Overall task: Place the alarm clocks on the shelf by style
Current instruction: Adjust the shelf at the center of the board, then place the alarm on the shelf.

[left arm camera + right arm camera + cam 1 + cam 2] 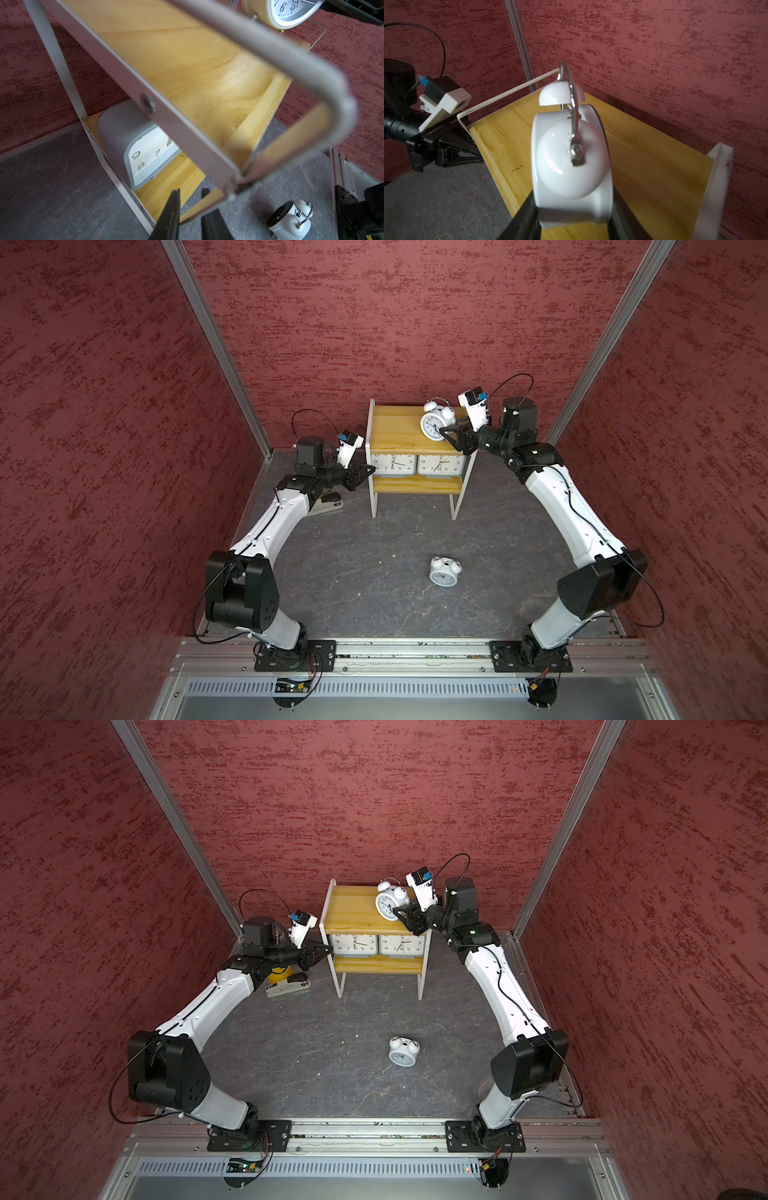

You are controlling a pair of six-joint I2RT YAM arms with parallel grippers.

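Setting the first twin-bell clock (pixel 434 423) on the shelf (pixel 372 497) is the step in hand: the right pincer (pixel 448 434) is clamped across the clock's white body at the right end of the top board (pixel 395 427). I cannot tell whether the clock's feet bear on the wood yet. The two grey clocks (pixel 392 464) (pixel 440 464) stand side by side on the lower board, faces to the near side, so that style looks settled. The second twin-bell clock (pixel 444 571) sits alone on the surface (pixel 353 564), near and right of centre. The left pincer (pixel 370 469) is at the shelf's left front leg with its jaws drawn close. I cannot tell whether they pinch the leg or hold nothing. Next, I judge, the right jaws must part only once the clock rests, then back away rightward without nudging it. The bare left half of the top board suits its twin. The dark grey, marbled surface also carries a stapler (pixel 289 986) at far left, with red textured walls (pixel 374 323) all around.
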